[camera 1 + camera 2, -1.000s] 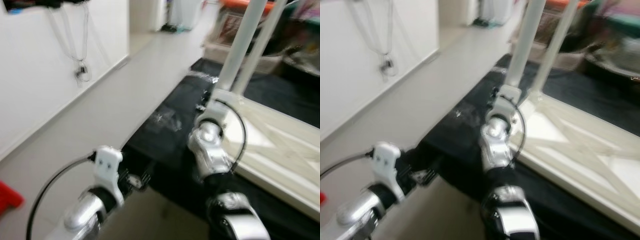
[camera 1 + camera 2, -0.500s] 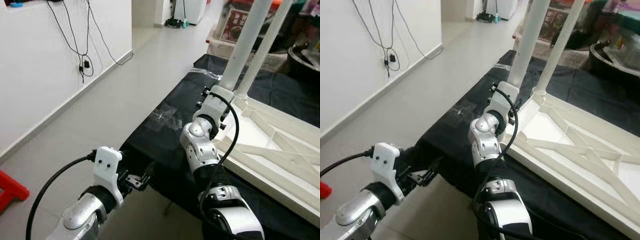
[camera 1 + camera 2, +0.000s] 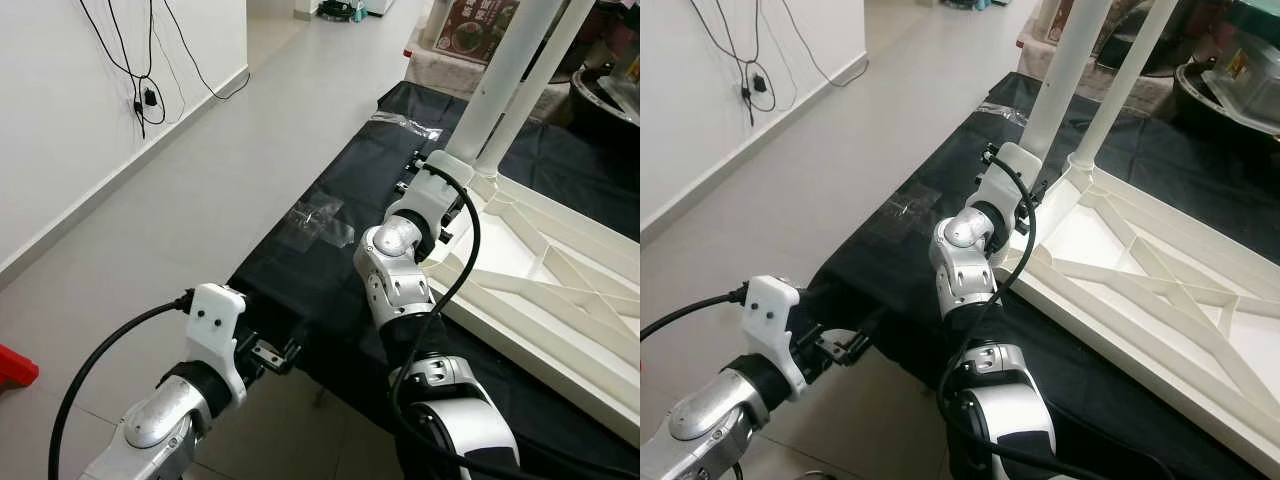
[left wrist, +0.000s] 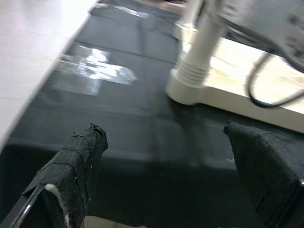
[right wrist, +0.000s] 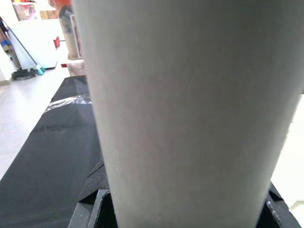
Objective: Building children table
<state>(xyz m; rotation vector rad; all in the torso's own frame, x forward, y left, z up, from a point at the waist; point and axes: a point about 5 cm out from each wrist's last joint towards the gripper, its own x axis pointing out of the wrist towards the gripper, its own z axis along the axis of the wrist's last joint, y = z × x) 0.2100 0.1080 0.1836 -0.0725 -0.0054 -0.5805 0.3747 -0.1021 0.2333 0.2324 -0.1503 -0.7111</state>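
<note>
Left gripper [image 4: 161, 175] fingers spread, right arm [image 3: 400, 260] reaching forward

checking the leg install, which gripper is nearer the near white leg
Right. The right gripper is around the leg at its base; the left gripper hangs open off the black mat's near edge.

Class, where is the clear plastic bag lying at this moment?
In the left eye view, the clear plastic bag lies flat on the black cloth, left of the right tool, near the cloth's floor-side edge.

White tabletop [image 3: 560, 290] lies underside-up — two white legs [image 3: 510, 95] standing upright.
</note>
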